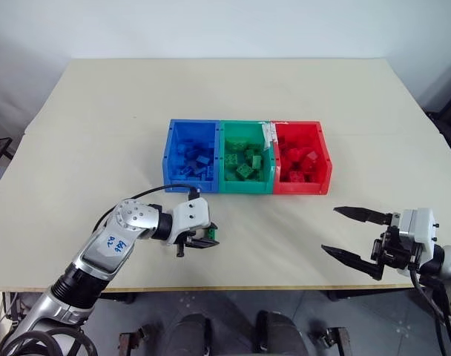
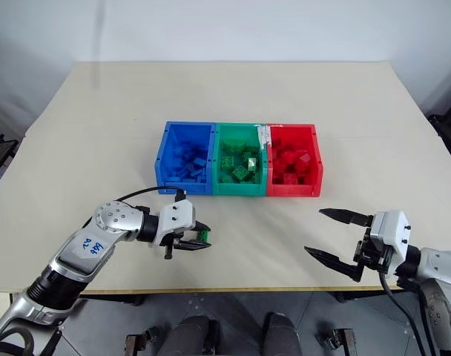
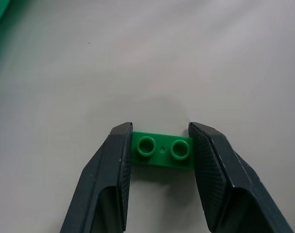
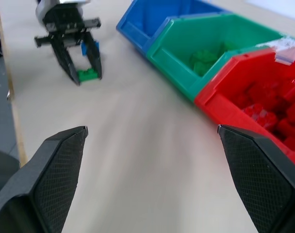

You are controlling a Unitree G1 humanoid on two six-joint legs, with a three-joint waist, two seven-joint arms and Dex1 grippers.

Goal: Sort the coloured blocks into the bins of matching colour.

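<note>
A small green block (image 3: 163, 150) with two studs lies on the table near its front edge, left of centre. My left gripper (image 1: 203, 239) is shut on it, one black finger pressed against each end. The bins stand in a row at mid-table: blue (image 1: 190, 182), green (image 1: 246, 187) and red (image 1: 301, 188). Each holds several blocks of its own colour: blue blocks (image 1: 196, 159), green blocks (image 1: 244, 162) and red blocks (image 1: 300, 159). My right gripper (image 1: 331, 229) hovers open and empty at the front right, its fingers spread wide and pointing left.
A white label (image 1: 268, 133) sits on the wall between the green and red bins. The beige table (image 1: 233, 89) has bare surface behind the bins and between my two grippers. Its front edge runs just below both hands.
</note>
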